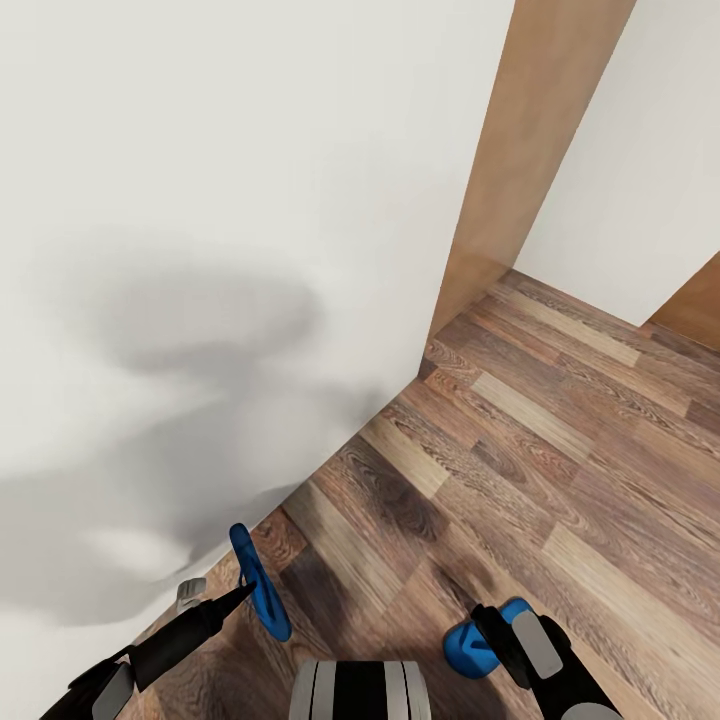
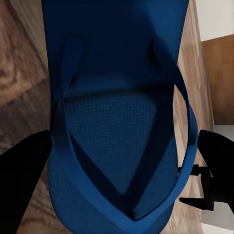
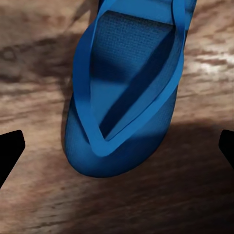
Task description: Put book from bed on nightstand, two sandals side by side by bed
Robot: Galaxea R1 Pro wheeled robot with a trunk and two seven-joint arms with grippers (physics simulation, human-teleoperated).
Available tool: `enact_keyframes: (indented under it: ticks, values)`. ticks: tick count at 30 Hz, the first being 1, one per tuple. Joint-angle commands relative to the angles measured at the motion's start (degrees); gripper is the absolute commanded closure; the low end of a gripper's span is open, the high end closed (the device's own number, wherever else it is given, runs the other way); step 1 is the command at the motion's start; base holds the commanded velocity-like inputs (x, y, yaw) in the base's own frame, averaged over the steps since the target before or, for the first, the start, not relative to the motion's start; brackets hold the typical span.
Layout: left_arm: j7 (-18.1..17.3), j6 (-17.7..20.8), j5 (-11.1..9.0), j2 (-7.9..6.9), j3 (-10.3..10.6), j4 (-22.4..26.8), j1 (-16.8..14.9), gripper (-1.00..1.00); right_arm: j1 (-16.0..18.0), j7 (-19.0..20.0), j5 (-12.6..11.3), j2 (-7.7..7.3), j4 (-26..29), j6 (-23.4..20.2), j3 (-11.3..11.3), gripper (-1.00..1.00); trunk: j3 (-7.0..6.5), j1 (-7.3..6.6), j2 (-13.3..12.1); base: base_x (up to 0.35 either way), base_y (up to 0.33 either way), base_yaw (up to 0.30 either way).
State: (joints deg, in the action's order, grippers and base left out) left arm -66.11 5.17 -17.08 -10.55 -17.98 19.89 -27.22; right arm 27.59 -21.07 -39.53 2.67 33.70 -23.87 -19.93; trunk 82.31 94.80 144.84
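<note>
We look down along a plain white wall (image 1: pixel 200 250) that meets a brown wood-plank floor (image 1: pixel 560 470), with a tan wooden door frame (image 1: pixel 520 160) rising at the corner and another white wall section beyond it. At the lower edge of the head view, our left gripper (image 1: pixel 215 600), black with grey pads, holds a bright blue flat-soled flip-flop sandal (image 1: pixel 258 585) on edge, close to the foot of the wall, its thin profile turned toward the camera. In the left wrist view this sandal (image 2: pixel 117 122) lies between the dark fingers (image 2: pixel 217 165) on either side of the sole, its thong straps forming a V; the jaws appear clamped on its edges, though the contact on one side is lost in shadow. Our right gripper (image 1: pixel 505 640) sits over the second bright blue flip-flop (image 1: pixel 475 645), of which both ends show past the black and grey fingers. In the right wrist view this second sandal (image 3: pixel 126 97) lies flat on the planks, strap side up, and the black fingertips (image 3: pixel 9 151) stand wide apart at the frame edges, well clear of it, so those jaws are open. The two sandals are well apart from each other, with the robot's striped grey-and-black trunk (image 1: pixel 360 690) between them.
</note>
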Motion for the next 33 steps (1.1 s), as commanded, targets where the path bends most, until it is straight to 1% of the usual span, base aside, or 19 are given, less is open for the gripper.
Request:
enact_keyframes:
  ticks: [1, 9, 17, 28, 33]
  values:
    - [-0.25, 0.54, -0.15, 0.00, -0.12, -0.02, -0.02, 1.00, 0.01, -0.39, -0.54, 0.05, 0.14, -0.14, -0.20, -1.00, 0.04, -0.01, 0.01, 0.000, 0.000, 0.000]
    - [-0.19, 0.61, -0.15, 0.00, -0.12, -0.02, -0.02, 1.00, 0.01, -0.38, -0.54, 0.05, 0.14, -0.13, -0.20, -1.00, 0.04, -0.01, 0.01, 0.000, 0.000, 0.000]
    - [-0.16, 0.63, -0.15, 0.00, -0.12, -0.02, -0.02, 1.00, 0.01, -0.38, -0.52, 0.05, 0.14, -0.12, -0.20, -1.00, 1.81, 0.20, 0.12, 0.000, 0.000, 0.000]
    - [-0.20, 0.63, -0.15, 0.00, -0.12, -0.02, -0.02, 1.00, 0.01, -0.53, -0.47, 0.13, 0.14, -0.12, -0.10, -1.00, 1.81, 0.20, 0.12, 0.005, 0.000, 0.000]
    - [-0.18, 0.60, -0.15, 0.00, -0.12, -0.02, -0.02, 1.00, 0.01, -0.59, -0.46, 0.12, 0.14, -0.12, -0.11, -1.00, 1.81, 0.20, 0.12, 0.175, 0.000, 0.000]
